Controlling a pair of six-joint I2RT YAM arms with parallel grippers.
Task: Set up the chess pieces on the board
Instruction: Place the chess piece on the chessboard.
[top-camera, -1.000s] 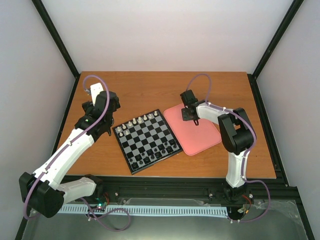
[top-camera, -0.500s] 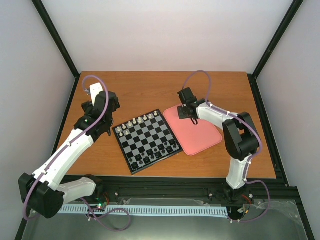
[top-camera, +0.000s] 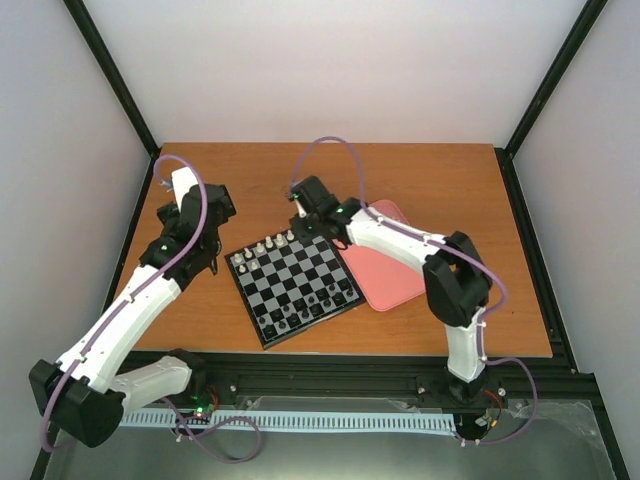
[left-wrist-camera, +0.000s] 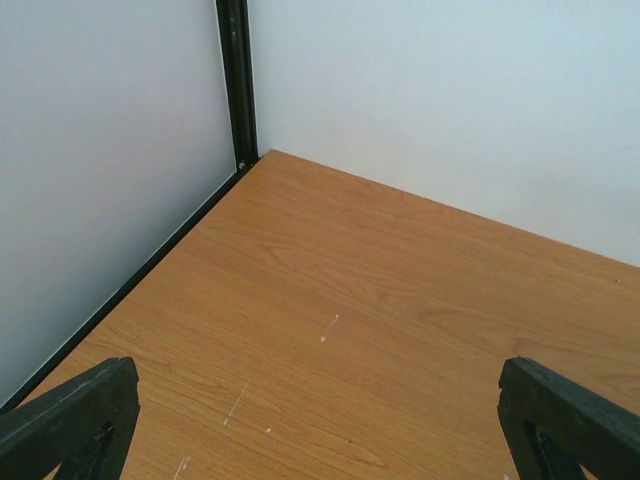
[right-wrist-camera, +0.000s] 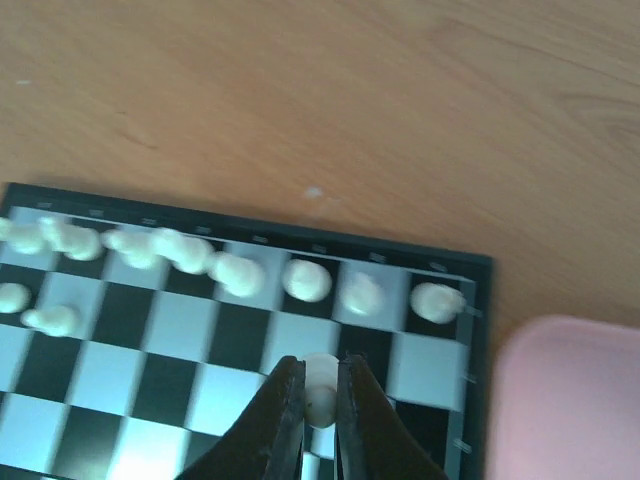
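Note:
The black-framed chessboard (top-camera: 293, 282) lies at the table's middle, also seen in the right wrist view (right-wrist-camera: 150, 340). Cream chess pieces (top-camera: 272, 243) line its far row (right-wrist-camera: 305, 280); dark pieces (top-camera: 310, 303) stand at its near side. My right gripper (top-camera: 305, 220) hovers over the board's far right corner, shut on a cream chess piece (right-wrist-camera: 320, 385) held between its fingertips (right-wrist-camera: 320, 400). My left gripper (top-camera: 196, 232) is off the board's left edge over bare table; its fingers (left-wrist-camera: 70, 415) stand wide apart and empty.
A pink rounded tray (top-camera: 395, 262) lies just right of the board, its corner in the right wrist view (right-wrist-camera: 570, 400). Black frame posts (left-wrist-camera: 236, 80) and white walls bound the table's far left corner.
My right gripper has moved left from over the pink tray to the board's far right corner, carrying a cream piece. My left arm has shifted slightly back and left.

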